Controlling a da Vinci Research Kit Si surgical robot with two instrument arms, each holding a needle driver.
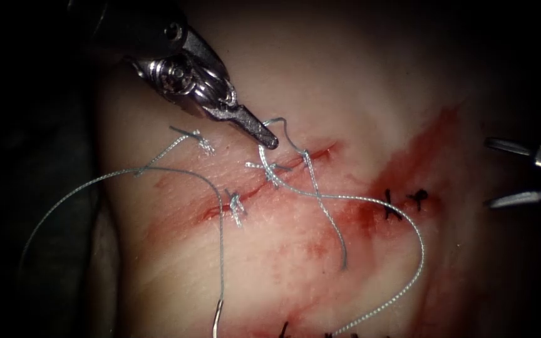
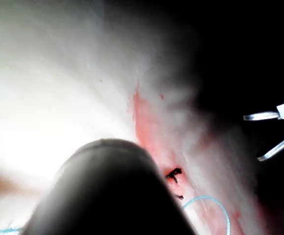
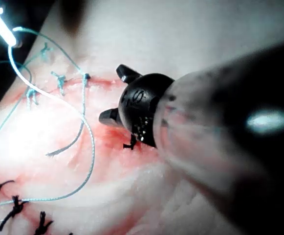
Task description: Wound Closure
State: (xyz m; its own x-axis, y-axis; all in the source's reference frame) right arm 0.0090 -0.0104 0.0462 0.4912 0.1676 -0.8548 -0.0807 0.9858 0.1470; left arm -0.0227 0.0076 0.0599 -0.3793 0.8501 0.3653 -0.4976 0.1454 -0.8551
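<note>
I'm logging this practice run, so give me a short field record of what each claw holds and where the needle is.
left claw: shut on thread at the cut
right claw: open, holds nothing, right of the cut
needle: lies on the tissue, held by neither claw
stitches: three tied along the cut

Surroundings beyond the lit field are dark (image 1: pixel 7 75); no walls, floor or furniture can be resolved. A dim grey surface (image 1: pixel 64 206), possibly a drape or tray edge, lies at the endoscope view's left. Illumination is concentrated centrally and falls off toward the edges.
</note>
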